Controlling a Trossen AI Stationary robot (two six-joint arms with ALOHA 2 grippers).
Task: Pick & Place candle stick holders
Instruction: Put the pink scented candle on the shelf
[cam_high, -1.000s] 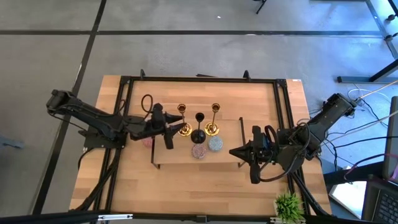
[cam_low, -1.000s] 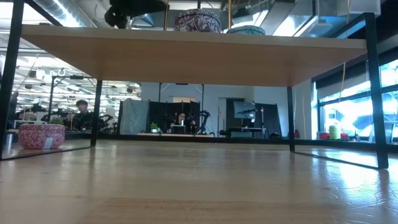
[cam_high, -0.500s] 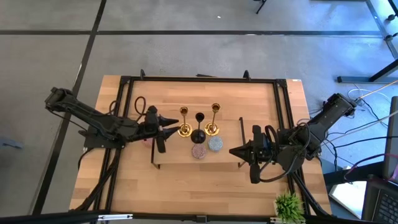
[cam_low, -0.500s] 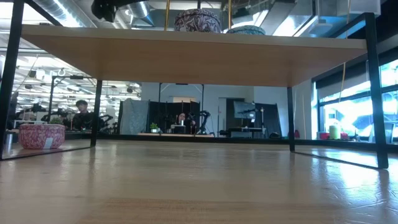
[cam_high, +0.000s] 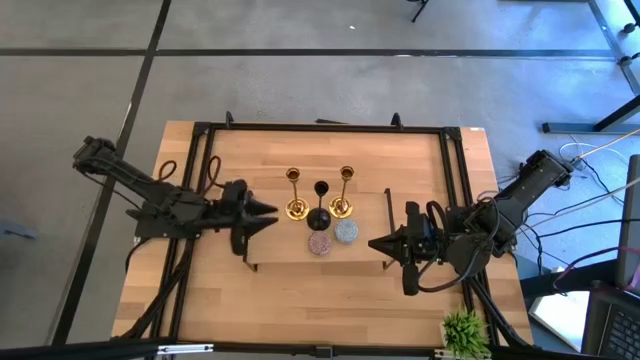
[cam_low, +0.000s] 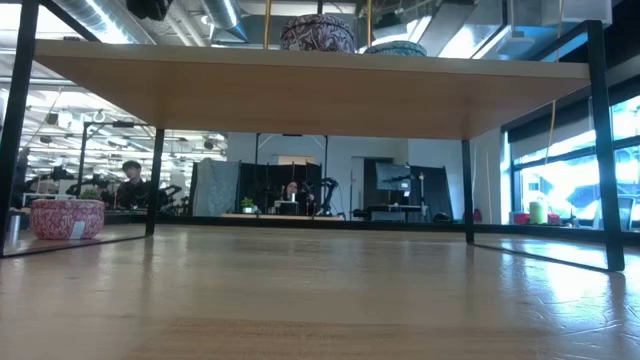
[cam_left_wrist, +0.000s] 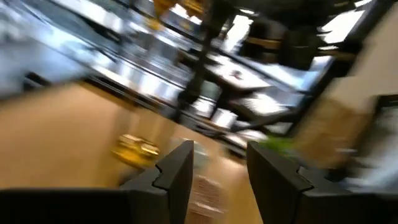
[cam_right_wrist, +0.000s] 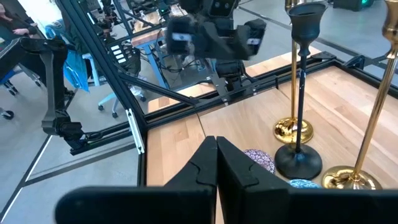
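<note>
Wooden board carries two gold holders, one black holder, the mauve round and pale blue round. Left pincer — open, empty — sits beside them. Right pincer — closed, empty.

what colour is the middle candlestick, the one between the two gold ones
Black. The middle candlestick shows best in the right wrist view, stem and round foot both black.

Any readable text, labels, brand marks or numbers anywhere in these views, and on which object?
None can be read.
Pink holder: a pale label on its side, too small to read.
Gold holders, black holder, wooden board: no markings visible.
</note>
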